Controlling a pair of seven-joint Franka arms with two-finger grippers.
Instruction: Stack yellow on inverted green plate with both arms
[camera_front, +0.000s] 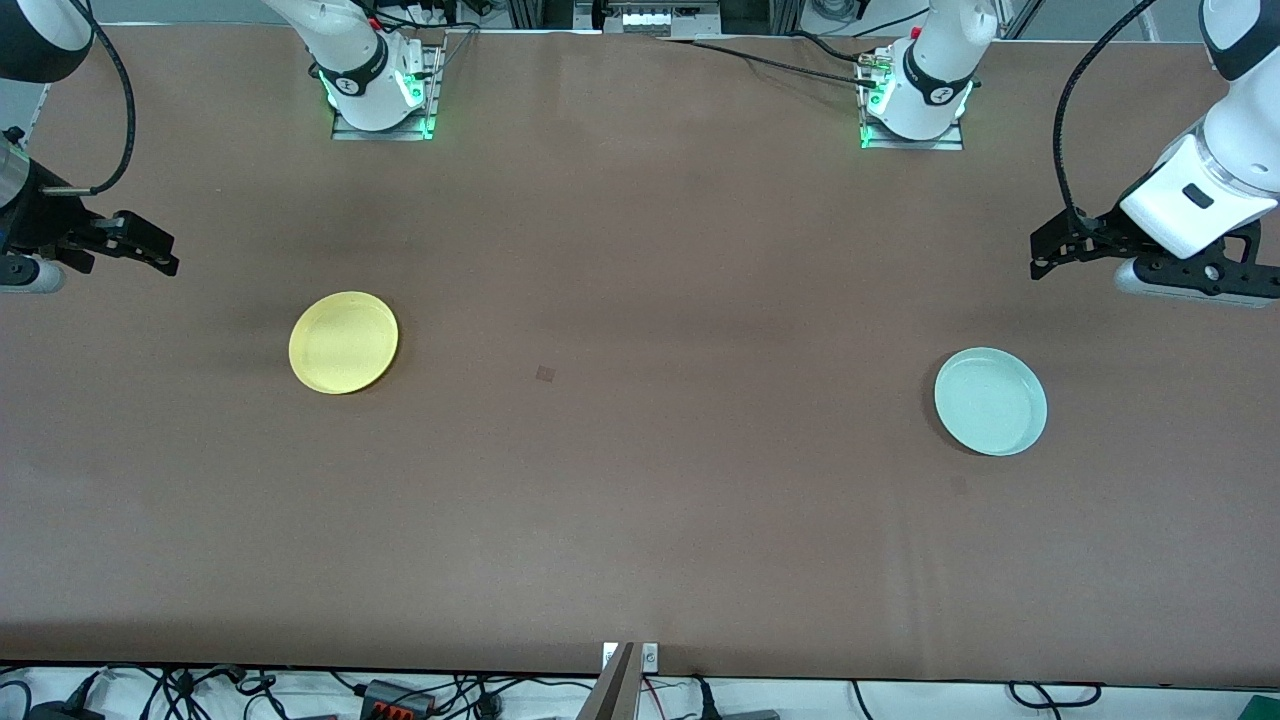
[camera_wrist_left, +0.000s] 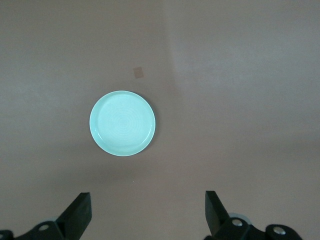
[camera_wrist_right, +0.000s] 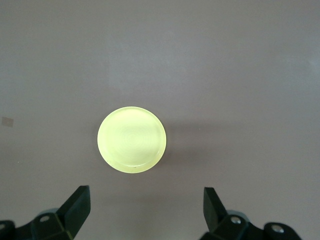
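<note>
Nearest the camera, green plate (camera_front: 990, 401) sits rim-up toward the left arm's end, yellow plate (camera_front: 343, 342) well apart toward the right arm's; left gripper (camera_front: 1045, 250) and right gripper (camera_front: 160, 252) hover spread, empty; nothing begun, inverting green comes first

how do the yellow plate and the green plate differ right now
Colour: the yellow plate is plain yellow, the green plate a very pale mint. Place: the yellow plate lies toward the right arm's end of the table, the green plate toward the left arm's end and slightly nearer the front camera. Both are round, shallow, about the same size, rim up, untouched.
</note>
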